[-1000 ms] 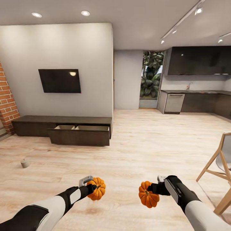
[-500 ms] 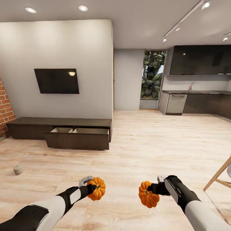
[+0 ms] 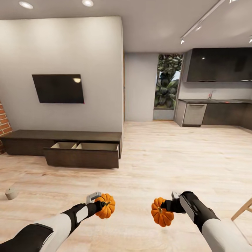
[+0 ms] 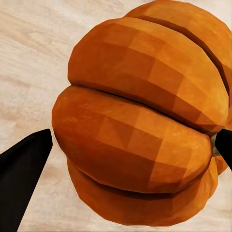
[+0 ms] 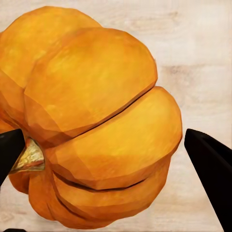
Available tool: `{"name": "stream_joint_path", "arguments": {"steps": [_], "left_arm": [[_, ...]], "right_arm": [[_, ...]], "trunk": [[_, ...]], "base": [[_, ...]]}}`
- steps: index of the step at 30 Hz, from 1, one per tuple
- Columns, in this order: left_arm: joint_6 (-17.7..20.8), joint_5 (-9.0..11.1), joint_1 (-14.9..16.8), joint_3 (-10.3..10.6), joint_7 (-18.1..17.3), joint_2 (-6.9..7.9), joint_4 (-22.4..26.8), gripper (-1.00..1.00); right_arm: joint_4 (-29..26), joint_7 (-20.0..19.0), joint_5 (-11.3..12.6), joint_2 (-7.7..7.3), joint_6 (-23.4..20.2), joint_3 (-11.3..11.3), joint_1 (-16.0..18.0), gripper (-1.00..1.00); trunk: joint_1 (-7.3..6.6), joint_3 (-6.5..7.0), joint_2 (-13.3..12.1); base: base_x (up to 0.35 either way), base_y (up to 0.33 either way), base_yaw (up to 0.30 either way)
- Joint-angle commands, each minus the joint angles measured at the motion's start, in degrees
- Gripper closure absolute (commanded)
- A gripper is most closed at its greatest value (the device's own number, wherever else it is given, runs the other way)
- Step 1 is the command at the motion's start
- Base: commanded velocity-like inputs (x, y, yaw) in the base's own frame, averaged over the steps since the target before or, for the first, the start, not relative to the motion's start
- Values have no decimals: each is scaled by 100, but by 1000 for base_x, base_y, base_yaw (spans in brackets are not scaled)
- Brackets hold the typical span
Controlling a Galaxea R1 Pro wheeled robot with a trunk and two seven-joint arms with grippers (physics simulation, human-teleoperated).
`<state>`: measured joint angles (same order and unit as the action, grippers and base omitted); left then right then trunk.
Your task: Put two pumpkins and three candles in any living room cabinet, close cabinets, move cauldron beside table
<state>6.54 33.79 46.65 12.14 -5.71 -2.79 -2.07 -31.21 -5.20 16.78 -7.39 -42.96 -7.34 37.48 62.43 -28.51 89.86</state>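
Each of my hands carries an orange ribbed pumpkin above the wooden floor. My left gripper [image 3: 102,204] is shut on one pumpkin [image 3: 106,206], whose ribs show close up between the black fingers [image 4: 21,169] as a pumpkin [image 4: 140,121] in the left wrist view. My right gripper [image 3: 164,205] is shut on the other pumpkin [image 3: 161,212], seen large as a pumpkin [image 5: 92,121] in the right wrist view. The long dark brown cabinet [image 3: 63,143] stands against the TV wall with a wide drawer [image 3: 82,154] pulled open. A small whitish candle [image 3: 11,193] sits on the floor at the far left.
A black TV [image 3: 58,88] hangs above the cabinet. A brick wall [image 3: 3,126] edges the left. Dark kitchen cupboards [image 3: 217,91] line the back right. A wooden chair leg [image 3: 243,210] pokes in at the right edge. Open wooden floor [image 3: 168,157] lies ahead.
The whole view has shifted: cabinet and candle slide left and lower, the chair slips out at the right, so the camera has moved. Both arms keep their pumpkins in the same pose.
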Motion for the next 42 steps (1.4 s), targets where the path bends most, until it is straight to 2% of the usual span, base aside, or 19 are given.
{"name": "stream_joint_path", "arguments": {"steps": [1,26,42], "left_arm": [[5,66,11,25,-27,-2,-14,100],[5,66,11,25,-27,-36,-13,100],[5,66,11,25,-27,-52,-15,100]], "right_arm": [[-8,-11,27,-8,-19,-31,5,100],[-8,-7,21,-8,-19,-31,5,100],[-8,-16,22,-8,-20,-31,5,100]], "trunk": [[3,-6,4],[3,-6,4],[3,-6,4]], "base": [[335,0,0],[335,3,0],[335,135,0]]}}
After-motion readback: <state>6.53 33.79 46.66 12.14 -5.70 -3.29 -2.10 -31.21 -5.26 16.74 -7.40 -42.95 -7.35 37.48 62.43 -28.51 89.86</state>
